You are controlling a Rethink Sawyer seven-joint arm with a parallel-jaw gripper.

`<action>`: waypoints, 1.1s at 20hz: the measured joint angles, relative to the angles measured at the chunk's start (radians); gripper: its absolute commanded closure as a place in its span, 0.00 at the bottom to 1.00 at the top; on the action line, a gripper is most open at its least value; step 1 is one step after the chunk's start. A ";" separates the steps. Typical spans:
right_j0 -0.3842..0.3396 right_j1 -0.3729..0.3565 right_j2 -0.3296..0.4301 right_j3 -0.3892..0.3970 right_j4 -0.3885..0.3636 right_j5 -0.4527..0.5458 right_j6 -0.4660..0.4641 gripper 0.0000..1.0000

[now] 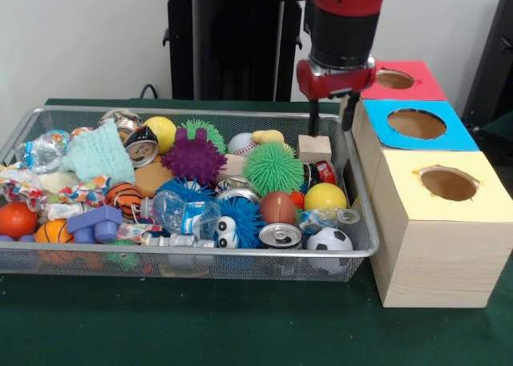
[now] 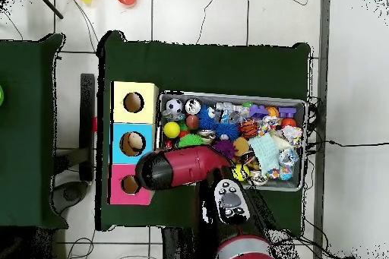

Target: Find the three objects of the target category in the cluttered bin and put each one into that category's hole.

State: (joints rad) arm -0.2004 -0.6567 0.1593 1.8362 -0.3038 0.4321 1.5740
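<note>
My gripper hangs open with nothing between its fingers, over the wire bin's far right corner. It is just above a plain wooden block and beside the blue-topped box. Three wooden boxes stand in a row to the right of the bin, each with a round hole: red, blue, and yellow. The bin holds a yellow ball, a soccer ball, a brown football, a can and a purple toy block. In the overhead view the red arm hides the gripper.
Spiky balls, green, purple and blue, crowd the bin's middle. A knitted mint cloth, crumpled wrappers and more cans fill its left end. Green cloth covers the table.
</note>
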 measured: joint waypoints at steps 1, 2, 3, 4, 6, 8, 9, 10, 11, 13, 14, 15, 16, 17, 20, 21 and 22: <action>0.001 0.005 0.000 -0.005 0.002 0.000 0.000 0.00; 0.002 0.015 0.000 -0.017 0.006 0.000 0.000 0.00; 0.002 0.028 -0.001 -0.034 0.012 0.000 0.000 0.00; 0.002 0.035 -0.001 -0.043 0.015 0.000 0.000 0.00; 0.002 0.055 -0.006 -0.079 0.030 0.000 0.000 0.00; 0.002 0.067 -0.011 -0.101 0.039 0.000 0.000 0.00; 0.002 0.074 -0.014 -0.113 0.044 0.000 0.000 0.00; 0.002 0.078 -0.014 -0.119 0.046 0.000 0.000 0.00; 0.001 0.081 -0.015 -0.124 0.047 0.000 0.000 0.00; 0.000 0.095 -0.016 -0.150 0.051 0.000 0.000 0.00; 0.000 0.102 -0.016 -0.161 0.053 0.000 0.000 0.00; 0.000 0.107 -0.015 -0.168 0.054 0.000 0.000 0.00; 0.000 0.110 -0.015 -0.173 0.055 0.000 0.000 0.00; 0.000 0.117 -0.016 -0.183 0.058 0.000 0.000 0.00; 0.001 0.125 -0.017 -0.200 0.068 0.000 0.000 0.00; 0.002 0.127 -0.018 -0.205 0.070 0.000 0.000 0.00; 0.003 0.128 -0.019 -0.208 0.071 0.000 0.000 0.00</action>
State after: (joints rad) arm -0.1977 -0.5284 0.1406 1.6284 -0.2324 0.4317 1.5740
